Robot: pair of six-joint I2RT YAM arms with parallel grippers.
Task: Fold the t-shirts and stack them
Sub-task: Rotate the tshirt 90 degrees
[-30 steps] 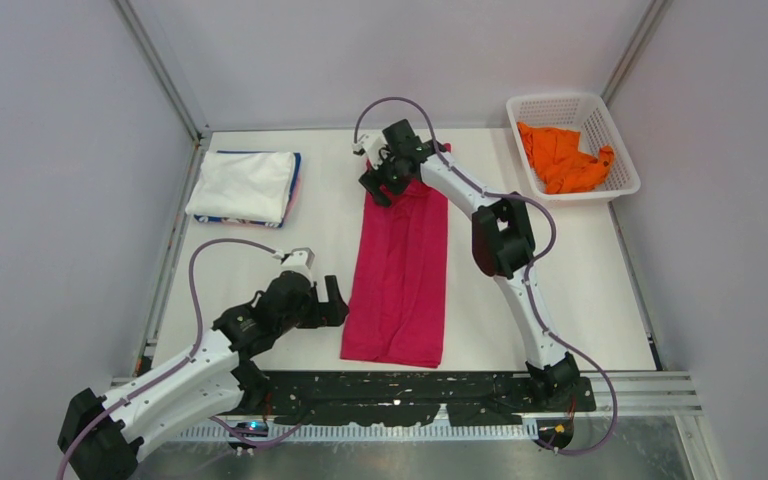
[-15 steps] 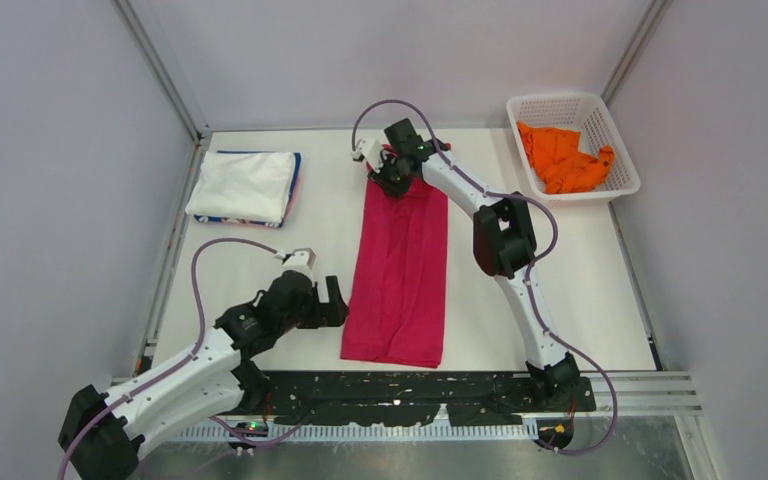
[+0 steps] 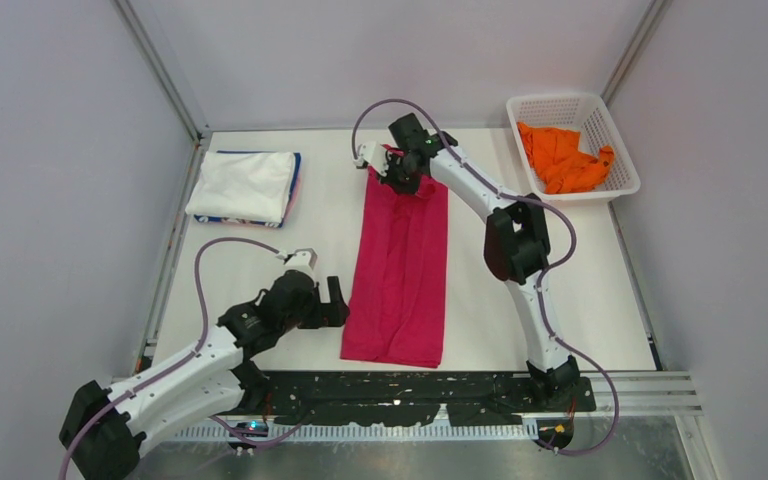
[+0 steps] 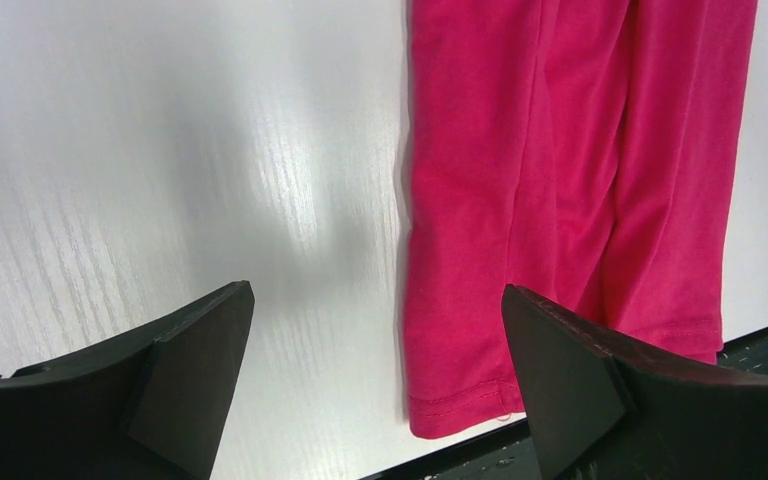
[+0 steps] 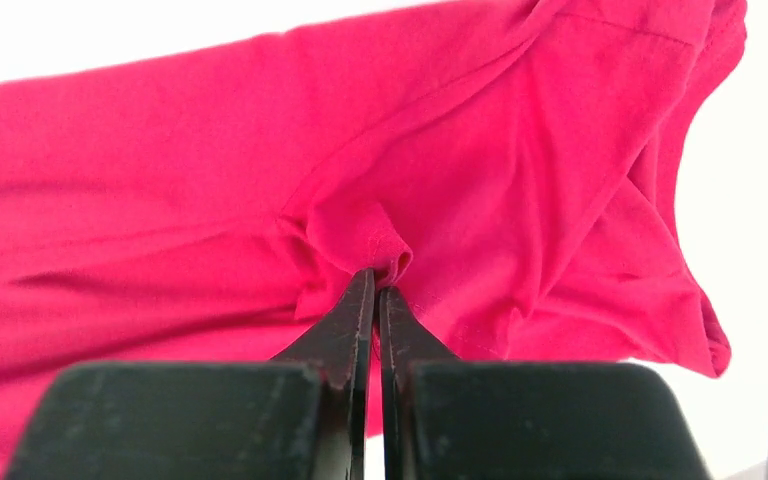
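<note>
- White counter (image 3: 580, 270): the magenta-pink t-shirt (image 3: 400, 270) lies lengthwise mid-counter.
- The right wrist view shows the right tool (image 5: 375, 290) clenched on a pucker of it, seemingly near the collar.
- The left tool (image 4: 375, 292) gapes beside its hem.
- The basket (image 3: 622, 186) holds the orange t-shirt (image 3: 560, 155).

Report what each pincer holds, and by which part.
Right pincer: shut on the magenta t-shirt, pinching a small fold near its collar end. Left pincer: open, holding nothing, beside the shirt's near hem.
</note>
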